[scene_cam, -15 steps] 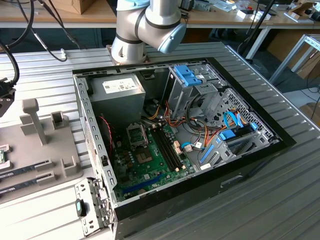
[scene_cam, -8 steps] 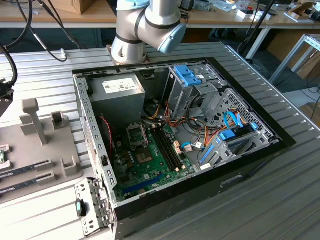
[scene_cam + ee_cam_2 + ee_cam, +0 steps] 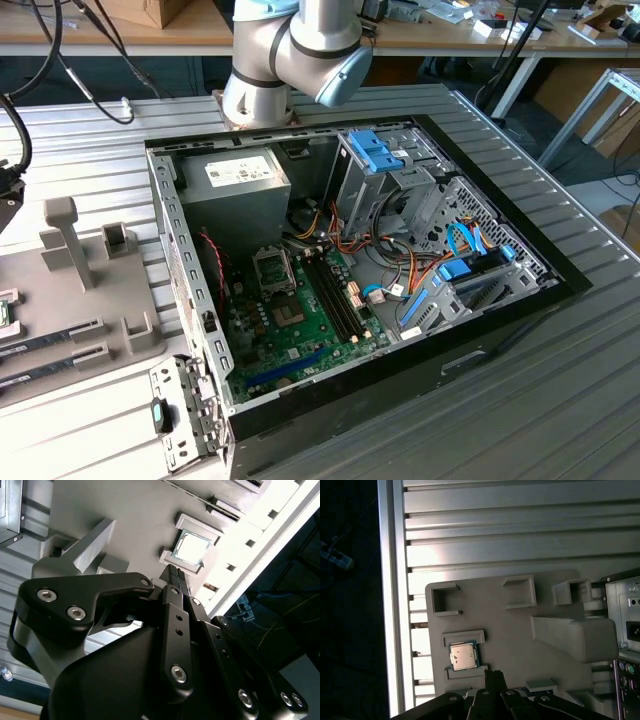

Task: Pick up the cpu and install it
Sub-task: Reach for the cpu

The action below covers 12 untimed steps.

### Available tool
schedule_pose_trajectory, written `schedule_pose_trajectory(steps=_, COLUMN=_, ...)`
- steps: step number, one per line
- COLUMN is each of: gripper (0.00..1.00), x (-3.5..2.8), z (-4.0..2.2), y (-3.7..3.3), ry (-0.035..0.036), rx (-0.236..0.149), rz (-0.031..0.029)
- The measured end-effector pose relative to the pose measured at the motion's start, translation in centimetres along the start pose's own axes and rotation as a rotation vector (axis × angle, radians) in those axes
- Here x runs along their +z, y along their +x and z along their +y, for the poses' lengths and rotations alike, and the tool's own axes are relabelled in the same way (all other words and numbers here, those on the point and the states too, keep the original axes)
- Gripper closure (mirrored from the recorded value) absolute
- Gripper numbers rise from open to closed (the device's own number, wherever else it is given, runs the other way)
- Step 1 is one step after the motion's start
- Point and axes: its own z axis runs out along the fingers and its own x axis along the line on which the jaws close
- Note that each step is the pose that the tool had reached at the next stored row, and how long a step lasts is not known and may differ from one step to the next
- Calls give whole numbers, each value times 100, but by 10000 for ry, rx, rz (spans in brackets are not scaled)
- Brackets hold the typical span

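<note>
– First wrist view: cpu [image 3: 463, 656] flat in a pocket of the gray tray [image 3: 512, 632]; gripper [image 3: 492, 674] just beside it, jaws pinched together, empty.
– Light, stiff, fragile underside likely. You take opposite green edges, never the slick plate.

The cpu [image 3: 464, 656] has a silvery top and a green edge. The tray [image 3: 520, 630] is plain matt grey. The tabletop [image 3: 520, 525] is silver metal, striped with parallel grooves. The claw [image 3: 174, 572] is black with silvery screw heads. In the exterior view, the case [image 3: 400, 385] is black outside and grey inside. The motherboard [image 3: 300, 335] is green, several clips are blue, and the wires [image 3: 335, 240] are red, orange and yellow. The arm [image 3: 300, 40] is silver-grey with a pale blue cap.
</note>
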Motion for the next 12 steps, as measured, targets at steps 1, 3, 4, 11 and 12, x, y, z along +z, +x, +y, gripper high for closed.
schedule_pose_trajectory(steps=1, gripper=89, x=2, z=0, y=3, ry=0, rx=0, rz=0)
schedule_pose_trajectory(steps=3, gripper=89, x=6, z=-1, y=12, ry=0, rx=0, rz=1)
schedule_pose_trajectory(steps=4, gripper=89, x=8, z=-2, y=15, ry=1, rx=0, rz=1)
schedule_pose_trajectory(steps=11, gripper=89, x=23, z=-3, y=37, ry=0, rx=0, rz=0)
schedule_pose_trajectory(steps=12, gripper=89, x=24, z=-3, y=41, ry=1, rx=0, rz=1)
